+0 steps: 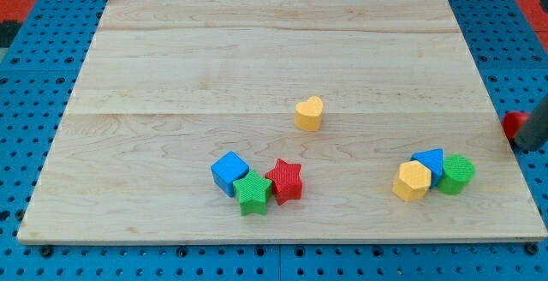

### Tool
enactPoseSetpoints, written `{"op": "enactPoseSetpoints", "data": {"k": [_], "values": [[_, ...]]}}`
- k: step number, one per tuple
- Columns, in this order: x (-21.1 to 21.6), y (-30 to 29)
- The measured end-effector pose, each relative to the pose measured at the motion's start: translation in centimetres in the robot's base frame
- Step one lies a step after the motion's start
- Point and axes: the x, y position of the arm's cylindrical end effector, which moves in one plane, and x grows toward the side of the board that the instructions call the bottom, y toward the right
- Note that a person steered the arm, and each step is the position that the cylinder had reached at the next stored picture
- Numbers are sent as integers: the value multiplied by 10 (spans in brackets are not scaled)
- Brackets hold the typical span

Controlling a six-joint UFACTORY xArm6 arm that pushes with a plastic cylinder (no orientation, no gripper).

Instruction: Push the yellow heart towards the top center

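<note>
Lighting bright, even, diffuse, from overhead. The wooden surface (pixel 257 58) shows a pale washed-out sheen across its upper half; grain reads clearer toward the view's bottom. No hard glare spots. Shadows short and soft, hugging block bases: a faint one under the yellow heart (pixel 309 114), slightly darker ones between the clustered blocks at the view's bottom. Colours saturated. Focus moderate, block edges slightly soft, compression visible. The dark rod (pixel 535 125) at the view's right edge is blurred and cropped; my tip is not discernible.

bare board above yellow heart (pixel 309 113), block clusters well below it
</note>
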Motion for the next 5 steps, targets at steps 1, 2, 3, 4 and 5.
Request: {"op": "enactPoseSetpoints", "data": {"k": [1,2,3,4,5], "values": [[-7,5],[-23,5],[-23,-62],[-17,-156],[-19,-232]]}}
